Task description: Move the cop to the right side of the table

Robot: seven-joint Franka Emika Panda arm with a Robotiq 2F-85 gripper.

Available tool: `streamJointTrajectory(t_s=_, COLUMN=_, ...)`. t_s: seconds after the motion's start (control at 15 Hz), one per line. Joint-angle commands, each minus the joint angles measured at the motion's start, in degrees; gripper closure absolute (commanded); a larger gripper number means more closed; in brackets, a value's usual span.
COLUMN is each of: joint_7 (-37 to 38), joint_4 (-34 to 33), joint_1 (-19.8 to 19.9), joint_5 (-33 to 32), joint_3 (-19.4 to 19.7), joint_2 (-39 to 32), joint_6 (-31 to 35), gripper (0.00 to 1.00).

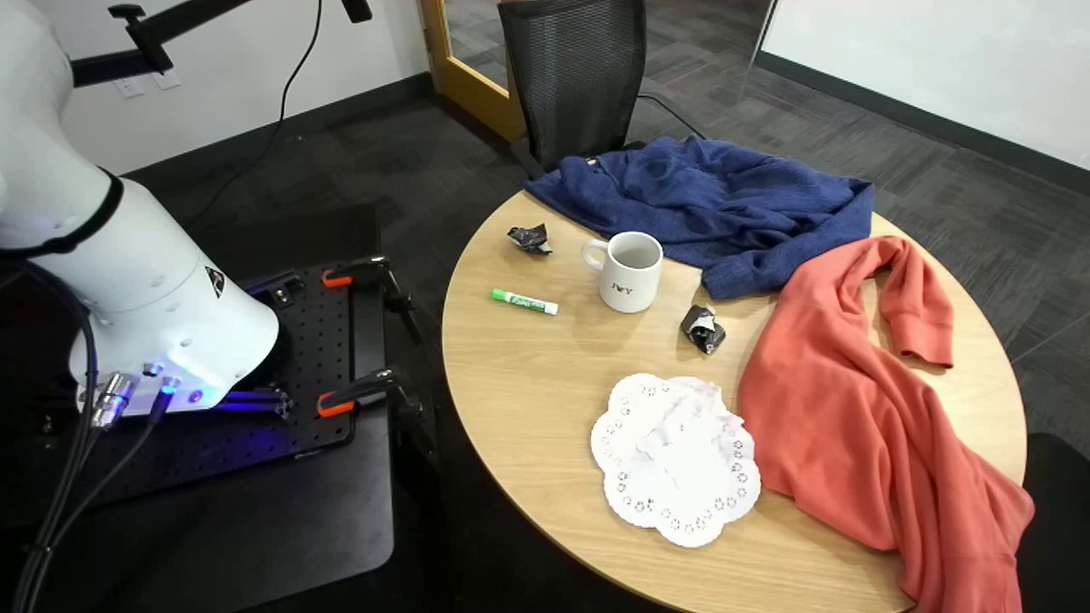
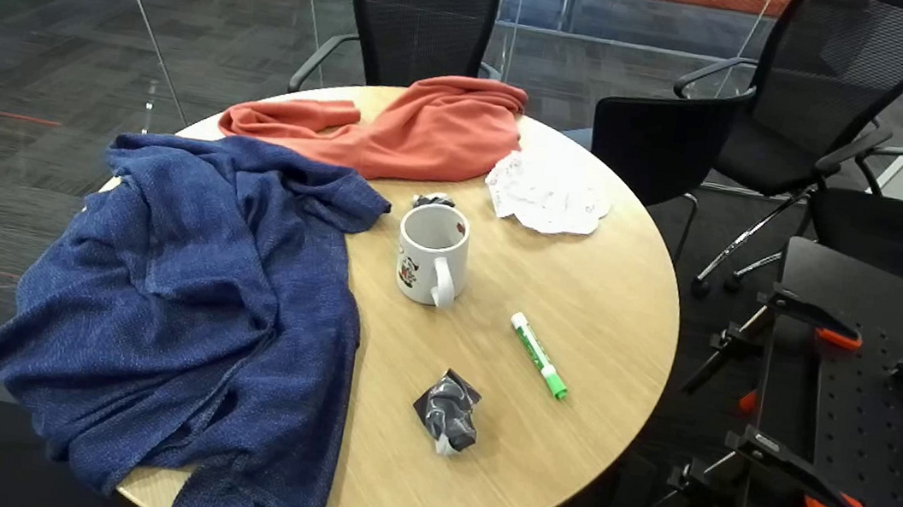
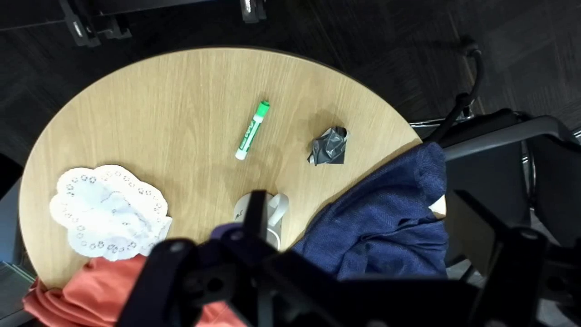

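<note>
The round, light-wood table (image 1: 519,375) occupies the centre and right of the frame in an exterior view. The white robot arm (image 1: 170,272) is located at the left of the same frame, seated on a black stand (image 1: 324,519); its upper section runs out of frame at upper left. A black mesh chair (image 1: 579,77) is positioned at top centre, behind the table.

The blue garment (image 1: 707,200) lies heaped along the upper edge of the table. The coral garment (image 1: 834,400) lies along the right side and extends past the rim at lower right. The white doily (image 1: 681,460) lies at lower centre, just beside the coral garment.

The gripper (image 3: 363,209) enters the wrist view from the bottom. It is released: both fingers are spread wide apart, and the one nearer the centre of that frame partly covers the mug (image 1: 630,281). In both exterior views, the mug stands upright on the table, near the blue garment.

In an exterior view, a crumpled black wrapper (image 1: 530,240) lies to the upper left of the mug and another wrapper (image 1: 703,329) to its lower right. The green-capped marker (image 1: 524,301) lies left of the mug, cap end to the left.
</note>
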State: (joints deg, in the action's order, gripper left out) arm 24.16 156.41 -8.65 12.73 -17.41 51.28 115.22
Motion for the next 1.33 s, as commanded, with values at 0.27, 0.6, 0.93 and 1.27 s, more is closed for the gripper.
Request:
streamJointTrajectory(t_s=0.27, joint_7=0.27, joint_4=-4.26, joint_1=5.54, joint_5=-4.1, joint_3=0.04, joint_2=-8.48, joint_6=4.35, gripper=0.0)
streamJointTrajectory(t_s=0.6, joint_7=1.75, joint_4=-6.76, joint_1=9.29, joint_5=-8.13, joint_3=-0.06, joint_2=-19.31, joint_6=13.27, gripper=0.0)
streamJointTrajectory(t_s=0.93, joint_7=4.32, joint_4=-10.02, joint_1=12.49, joint_5=-13.8, joint_3=1.0, joint_2=-30.5, joint_6=20.27, gripper=0.0)
streamJointTrajectory(t_s=1.27, joint_7=5.49, joint_4=-10.32, joint_1=11.15, joint_5=-15.77, joint_3=3.94, joint_2=-33.68, joint_6=20.74, gripper=0.0)
